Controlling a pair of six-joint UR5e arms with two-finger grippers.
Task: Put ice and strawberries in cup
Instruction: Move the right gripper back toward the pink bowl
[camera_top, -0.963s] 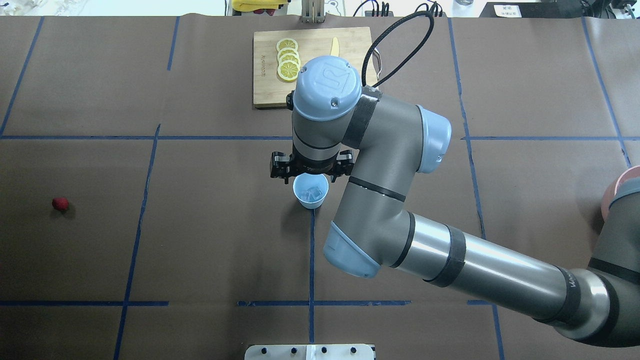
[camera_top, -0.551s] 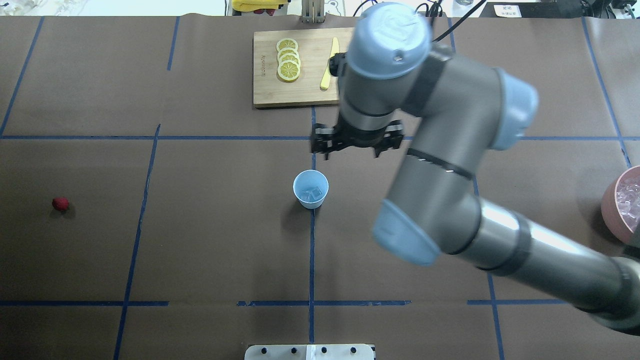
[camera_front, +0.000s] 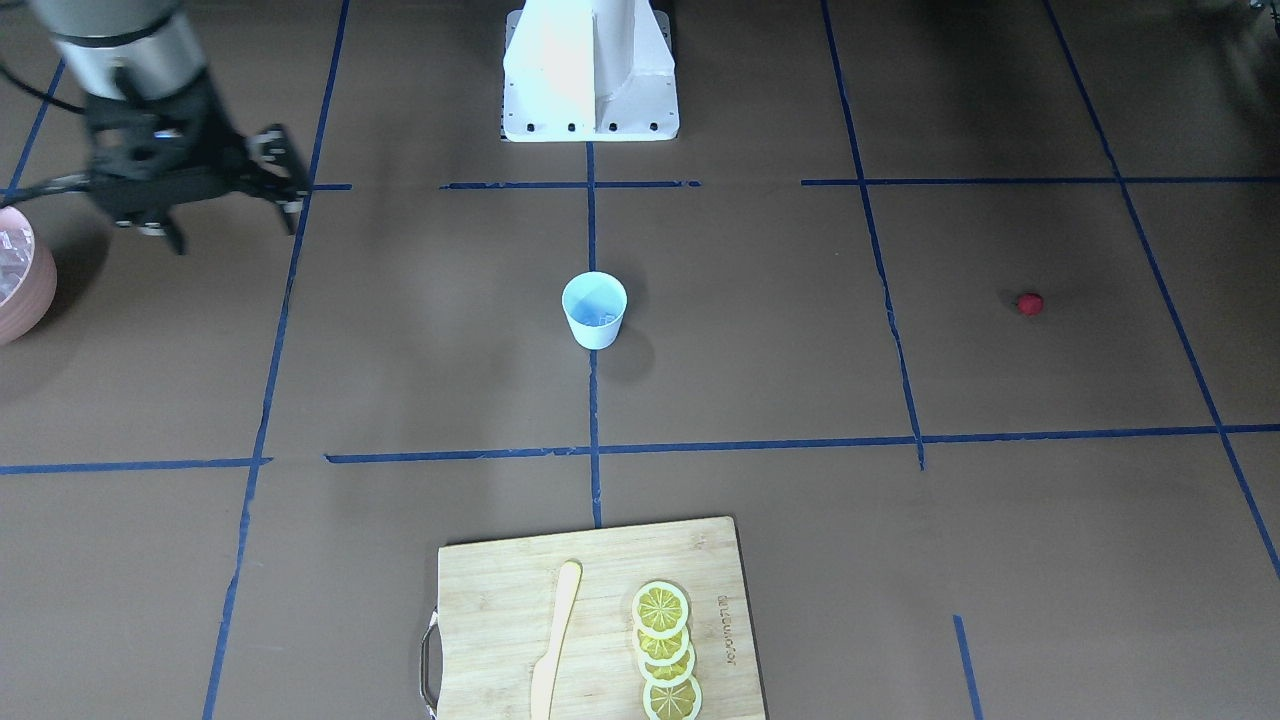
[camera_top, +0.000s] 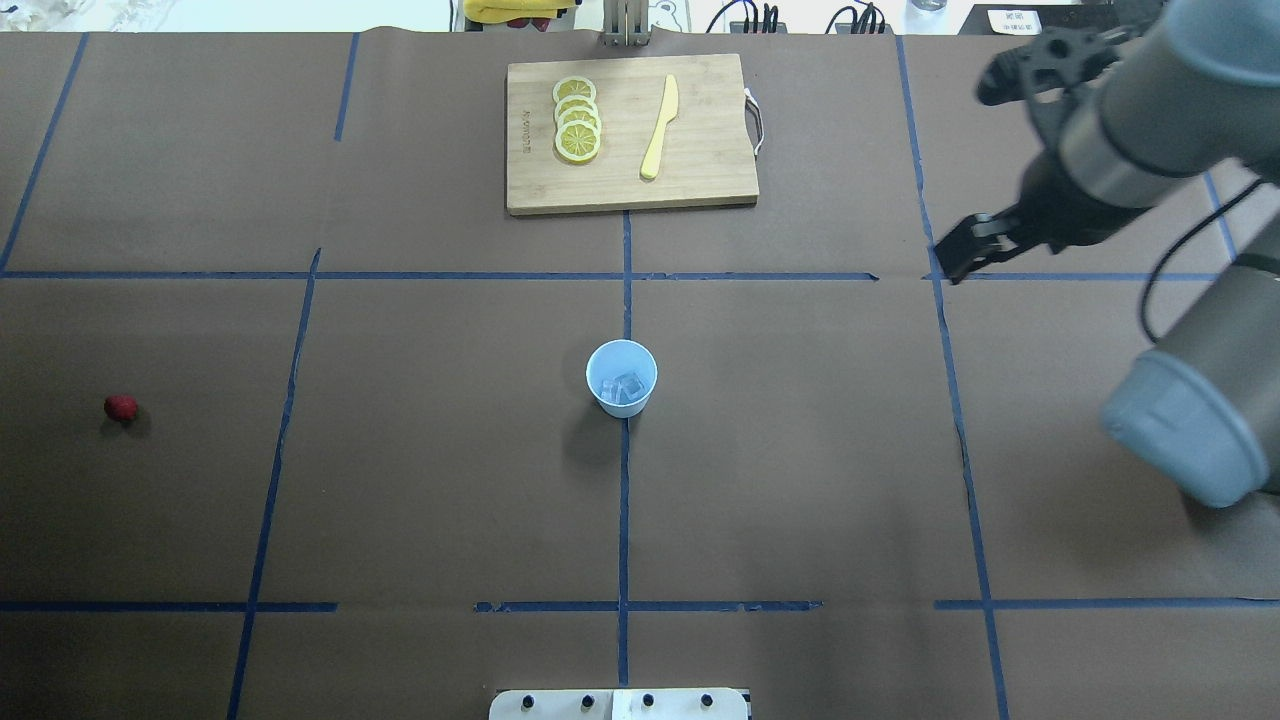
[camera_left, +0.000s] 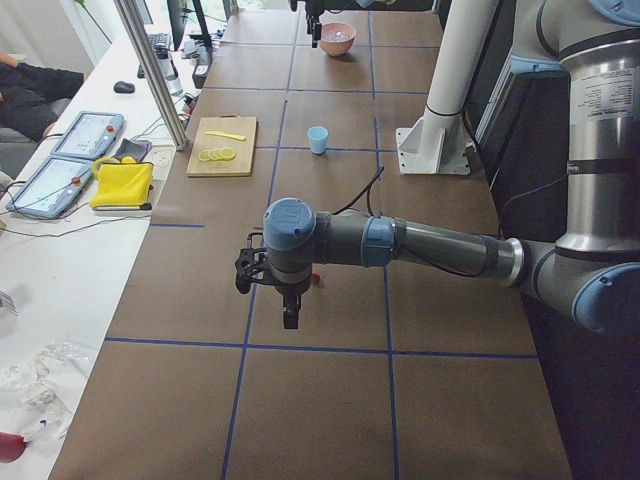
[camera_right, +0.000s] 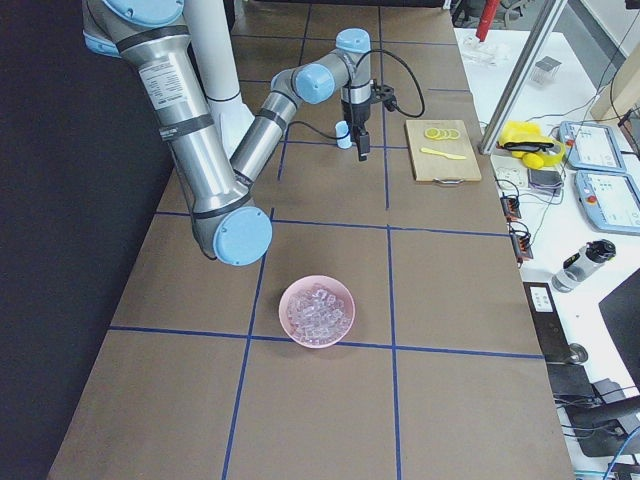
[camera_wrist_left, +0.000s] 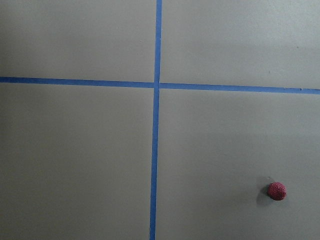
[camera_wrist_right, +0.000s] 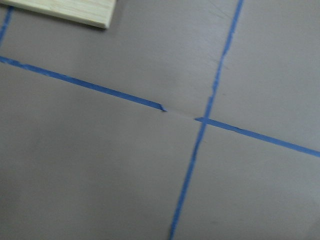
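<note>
The pale-blue cup (camera_top: 621, 377) stands upright mid-table, with clear ice cubes (camera_top: 628, 385) in its bottom; it also shows in the front-facing view (camera_front: 594, 310). The tiny red strawberry (camera_top: 120, 407) lies alone far to the robot's left, and also shows in the left wrist view (camera_wrist_left: 276, 190). My right gripper (camera_front: 238, 232) is open and empty, raised well to the right of the cup, beside the pink bowl of ice (camera_front: 15, 275). My left gripper (camera_left: 288, 312) shows only in the exterior left view, near the strawberry; it is open.
A wooden cutting board (camera_top: 700, 170) with lemon slices (camera_top: 577, 120) and a yellow knife (camera_top: 659, 125) lies at the far middle. The pink bowl (camera_right: 317, 311) sits at the table's right end. The robot's white base (camera_front: 590, 70) is at the near edge.
My right gripper has lifted from just over the cup and swung far to the right, staying open. The cup and its ice have not moved. The strawberry has not moved.
</note>
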